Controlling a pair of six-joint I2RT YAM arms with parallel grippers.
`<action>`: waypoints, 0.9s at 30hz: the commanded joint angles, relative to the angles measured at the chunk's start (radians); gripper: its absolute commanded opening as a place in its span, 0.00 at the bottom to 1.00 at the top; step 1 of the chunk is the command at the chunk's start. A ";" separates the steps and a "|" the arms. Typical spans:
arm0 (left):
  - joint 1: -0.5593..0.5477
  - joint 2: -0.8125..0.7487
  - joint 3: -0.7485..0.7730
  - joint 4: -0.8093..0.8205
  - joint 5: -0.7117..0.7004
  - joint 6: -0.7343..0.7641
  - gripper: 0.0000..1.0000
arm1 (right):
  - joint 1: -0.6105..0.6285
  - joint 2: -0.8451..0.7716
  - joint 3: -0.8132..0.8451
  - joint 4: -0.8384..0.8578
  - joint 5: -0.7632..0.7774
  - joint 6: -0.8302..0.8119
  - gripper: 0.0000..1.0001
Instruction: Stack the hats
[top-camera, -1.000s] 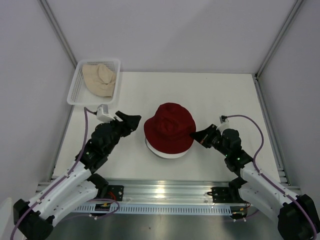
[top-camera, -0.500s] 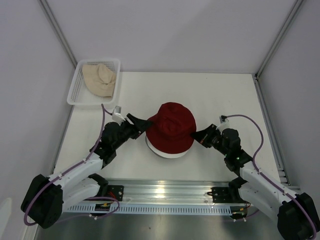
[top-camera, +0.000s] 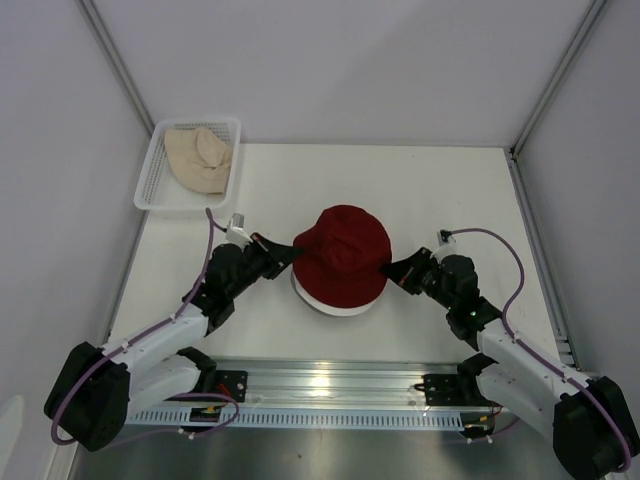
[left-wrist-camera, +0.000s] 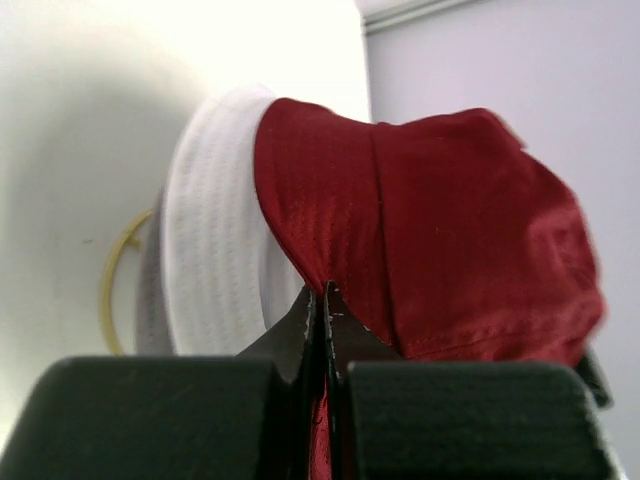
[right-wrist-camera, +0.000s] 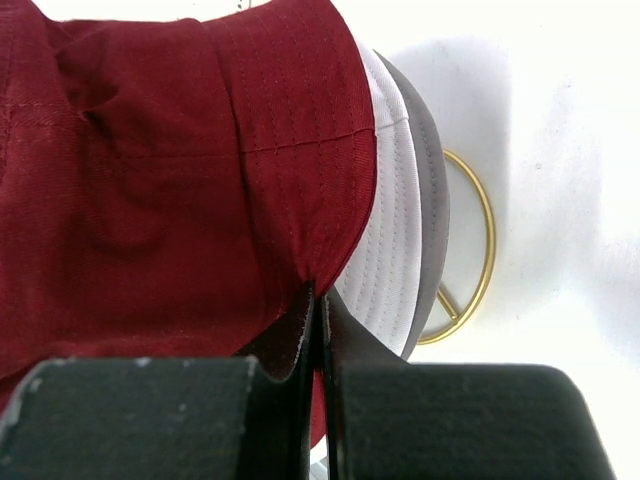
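The dark red hat (top-camera: 340, 255) tops a stack in the middle of the table, over the white hat (top-camera: 335, 308) and the grey hat (right-wrist-camera: 432, 200). My left gripper (top-camera: 296, 253) is shut on the red brim's left edge (left-wrist-camera: 300, 250). My right gripper (top-camera: 388, 270) is shut on the red brim's right edge (right-wrist-camera: 330, 230). The white hat (left-wrist-camera: 215, 230) and grey hat (left-wrist-camera: 152, 290) show under the red one in both wrist views. The beige hat (top-camera: 200, 158) lies in the basket at the back left.
A white mesh basket (top-camera: 152, 190) stands at the table's back left corner. The gold wire stand (right-wrist-camera: 480, 250) carries the stack, its ring base resting on the table. Frame posts and walls close in both sides.
My left gripper moved right to the red hat's brim and shut on it. The right gripper stayed shut on the brim's other side.
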 joint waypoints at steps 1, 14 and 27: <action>0.005 0.022 0.009 -0.157 -0.098 0.070 0.01 | 0.006 0.005 0.037 -0.029 0.043 -0.029 0.00; -0.024 0.208 -0.099 -0.049 -0.051 0.058 0.01 | 0.006 0.074 0.067 -0.061 0.046 -0.037 0.00; -0.086 0.018 -0.045 -0.285 -0.236 0.223 0.01 | 0.004 0.036 0.100 -0.222 0.098 -0.127 0.10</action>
